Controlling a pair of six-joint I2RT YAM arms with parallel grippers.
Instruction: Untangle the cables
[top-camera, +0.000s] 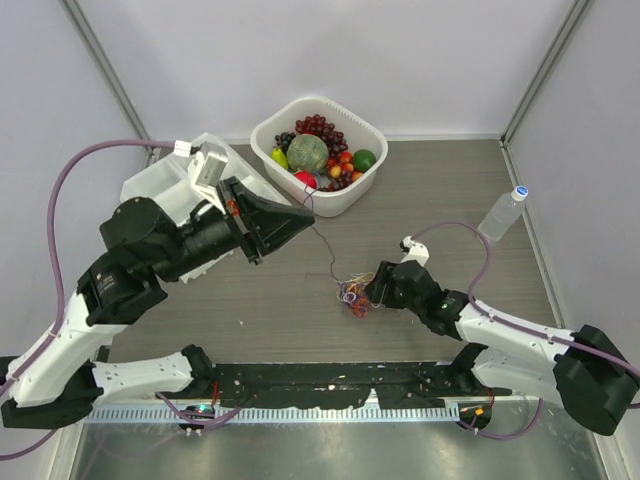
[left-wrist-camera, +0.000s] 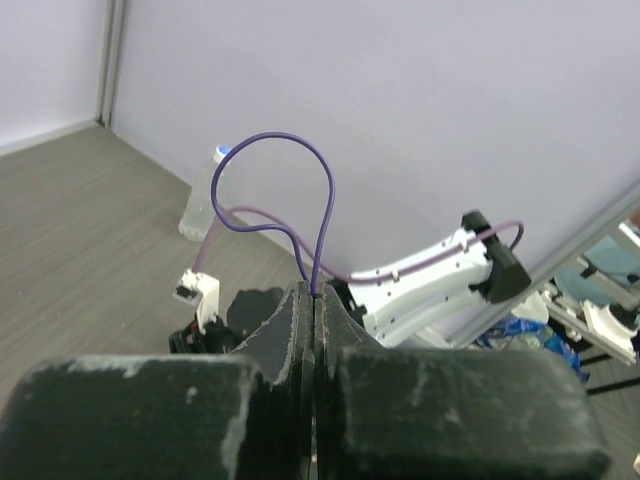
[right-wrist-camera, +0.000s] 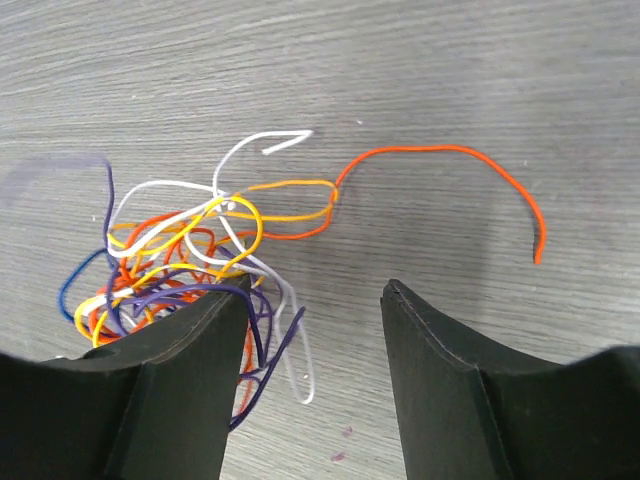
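Tangle of cables (top-camera: 352, 297) central on table (top-camera: 450, 180), well apart from basket (top-camera: 335, 202), bottle (top-camera: 500, 213), edges.

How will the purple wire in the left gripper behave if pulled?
Probably springy, not limp: the purple wire holds an open loop unsupported beyond the shut left gripper. Hair-thin, so likely very light and apt to slip. It seems to run into the tangle, so the clump may drag along.

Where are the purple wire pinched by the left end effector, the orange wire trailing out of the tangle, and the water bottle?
purple wire (left-wrist-camera: 280, 133): left wrist view, top of its loop.
orange wire (right-wrist-camera: 440, 148): right wrist view, crest of its arc.
water bottle (top-camera: 501, 214): top external view, middle of its clear body.
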